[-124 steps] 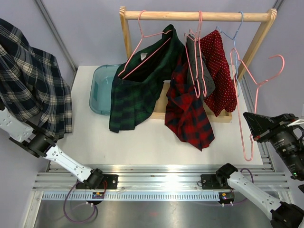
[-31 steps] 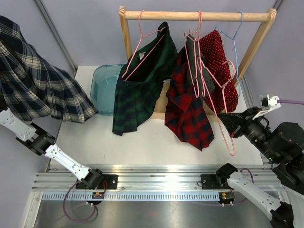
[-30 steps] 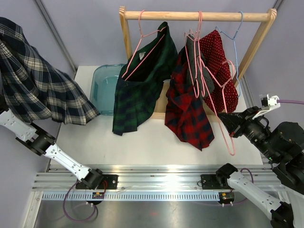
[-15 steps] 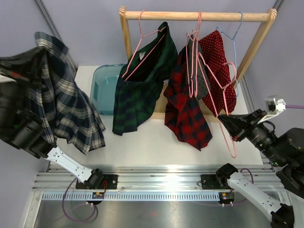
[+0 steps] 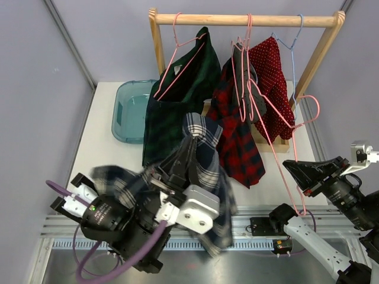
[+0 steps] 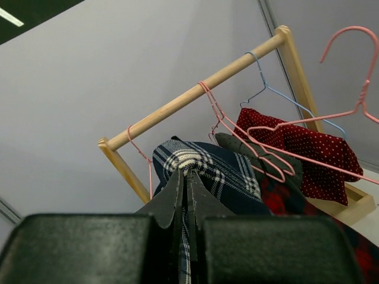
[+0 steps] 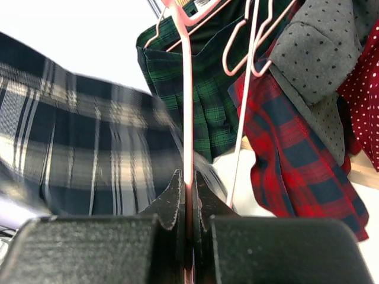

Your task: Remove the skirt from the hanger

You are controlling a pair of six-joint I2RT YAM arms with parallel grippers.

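Observation:
The navy plaid skirt [image 5: 204, 133] hangs bunched from my left gripper [image 5: 189, 142], which is shut on its waistband in the centre foreground, close under the top camera. In the left wrist view the fabric [image 6: 195, 160] is pinched between the shut jaws of the left gripper [image 6: 188, 174]. My right gripper [image 5: 291, 168] is shut on the wire of a bare pink hanger [image 5: 309, 96] at the right, in front of the rack. In the right wrist view the wire [image 7: 188, 89] runs up from the right gripper [image 7: 188, 177], and the skirt [image 7: 77, 148] is blurred at the left.
A wooden rack [image 5: 243, 19] at the back holds a green plaid skirt [image 5: 177, 100], a red plaid garment [image 5: 240, 142], a red dotted garment [image 5: 275, 89] and spare hangers. A teal basin [image 5: 127, 109] sits at the back left of the white table [image 5: 106, 160].
My left arm has swung from the far left to the centre front, carrying the plaid skirt. The right gripper has shifted slightly down with the pink hanger.

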